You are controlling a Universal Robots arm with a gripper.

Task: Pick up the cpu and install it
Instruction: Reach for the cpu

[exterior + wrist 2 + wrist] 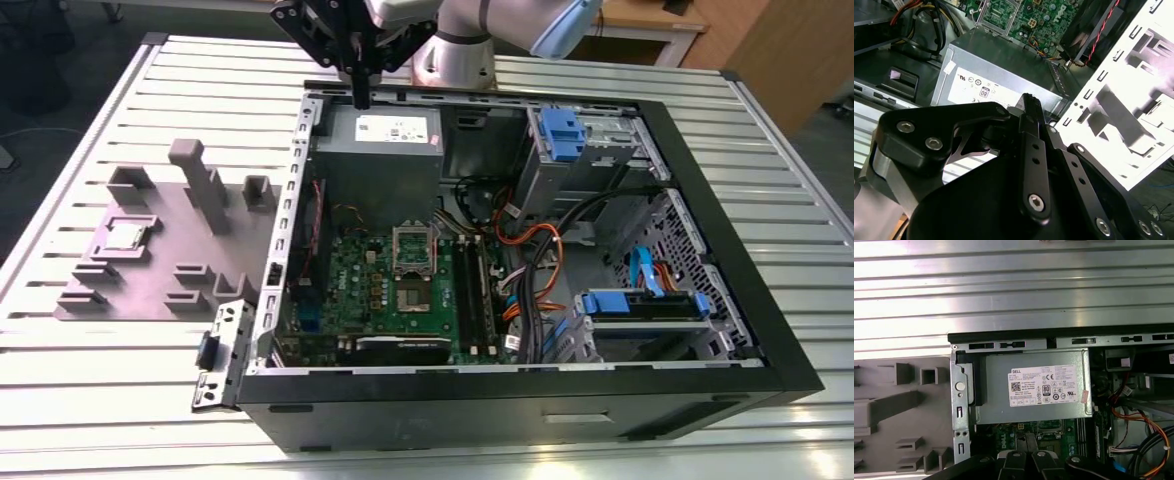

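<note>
Lying open on the slatted table, the case holds a grey power supply at its far end. Nearer the camera sits a green board with a silver socket. Blue-tabbed drive cages and a tangle of cables fill the case toward the exterior view's right. Just beside the case, on the exterior view's left, a grey fixture carries the cpu in a shallow recess. The cpu lies flat, metal top up, its edges roughly in line with the fixture's (being square, it shows no long axis). Grey blocks stand up from the fixture near the cpu, on the side toward the gripper, and the case's sheet-metal side wall rises between fixture and socket. The gripper hangs over the far edge of the case above the power supply, well apart from the cpu. Its fingers are pressed together and hold nothing. In the first wrist view the power supply's label faces the camera.
</note>
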